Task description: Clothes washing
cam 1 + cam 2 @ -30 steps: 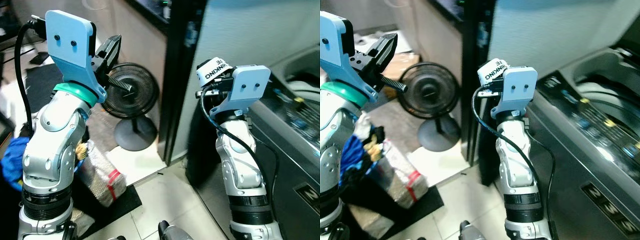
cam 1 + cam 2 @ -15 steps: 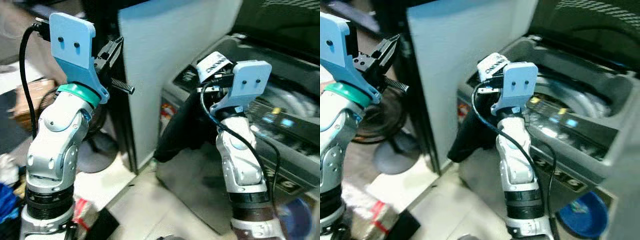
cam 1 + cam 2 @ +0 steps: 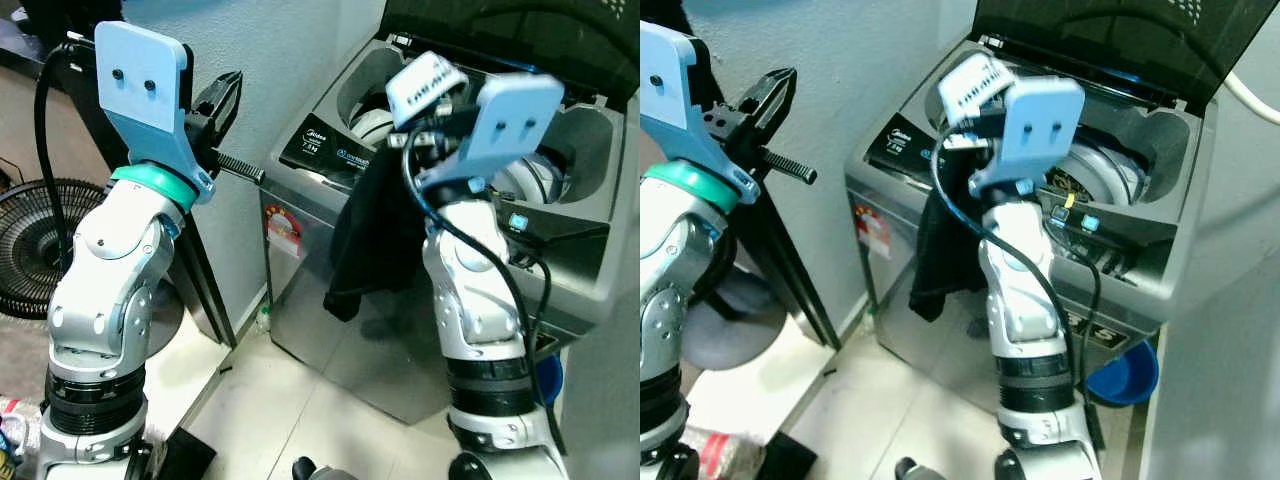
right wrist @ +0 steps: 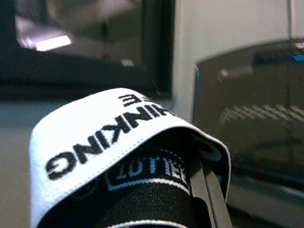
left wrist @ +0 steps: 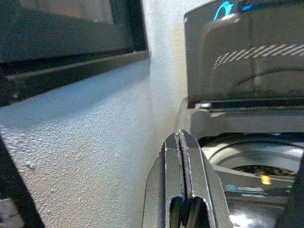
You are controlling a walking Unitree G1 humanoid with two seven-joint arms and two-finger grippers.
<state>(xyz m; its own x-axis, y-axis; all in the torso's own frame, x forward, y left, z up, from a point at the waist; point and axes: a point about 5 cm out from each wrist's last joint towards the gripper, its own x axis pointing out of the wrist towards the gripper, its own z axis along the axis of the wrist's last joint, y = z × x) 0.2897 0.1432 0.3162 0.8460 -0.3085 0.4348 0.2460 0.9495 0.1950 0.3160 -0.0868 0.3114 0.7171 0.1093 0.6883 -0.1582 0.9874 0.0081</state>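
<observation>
A black garment [image 3: 375,230] with a white lettered waistband [image 4: 109,128] hangs from my right gripper [image 3: 424,96], which is shut on it. It dangles in front of the grey top-loading washing machine [image 3: 322,148], level with the rim. The machine's lid [image 3: 1120,40] stands open and the steel drum [image 3: 1095,175] shows inside. My left gripper [image 3: 226,94] is raised at the left, shut, with nothing in it; its fingers [image 5: 167,190] press together and point toward the machine.
A blue basin [image 3: 1125,375] sits on the floor at the machine's right foot. A black fan [image 3: 25,240] stands at the far left. A dark door frame [image 3: 200,290] stands at the end of the white wall [image 3: 290,50] left of the machine. Tiled floor lies in front.
The camera has swung right, bringing the whole open washing machine into view. My right arm has lifted the garment higher, up to the machine's rim. The left arm keeps its pose.
</observation>
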